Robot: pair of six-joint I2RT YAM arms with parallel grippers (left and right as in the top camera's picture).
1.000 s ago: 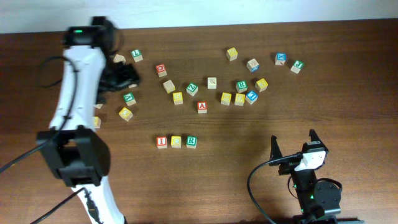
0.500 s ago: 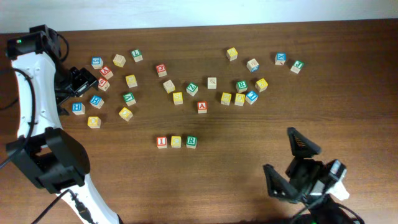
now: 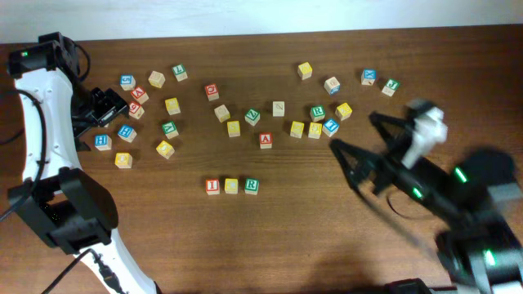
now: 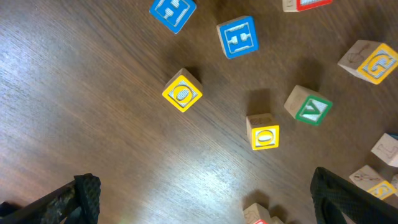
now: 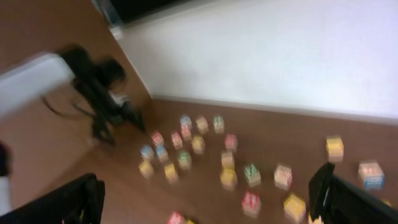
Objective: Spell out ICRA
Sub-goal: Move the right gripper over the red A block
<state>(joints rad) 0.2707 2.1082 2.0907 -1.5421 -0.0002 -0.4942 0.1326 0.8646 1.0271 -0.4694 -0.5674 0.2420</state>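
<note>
Three letter blocks stand in a row at the table's middle: a red I (image 3: pixel 212 186), a yellow block (image 3: pixel 231 186) and a green R (image 3: pixel 251 185). A red A block (image 3: pixel 265 140) sits alone above them among scattered blocks; in the blurred right wrist view a red block (image 5: pixel 250 202) that may be it shows low down. My left gripper (image 3: pixel 105 110) hangs open over the left cluster. Under it lie a yellow O block (image 4: pixel 182 93) and a green V block (image 4: pixel 309 107), with nothing between its fingers (image 4: pixel 81 199). My right gripper (image 3: pixel 364 147) is open, blurred with motion, right of the A block.
Loose letter blocks spread across the far half of the table, from a blue block (image 3: pixel 101 141) at the left to a green one (image 3: pixel 391 86) at the right. A white wall (image 5: pixel 280 56) runs behind the table's far edge.
The right arm has swung up from the front edge toward the middle right of the table. The left arm moved left over its cluster a second ago and has since held still.
</note>
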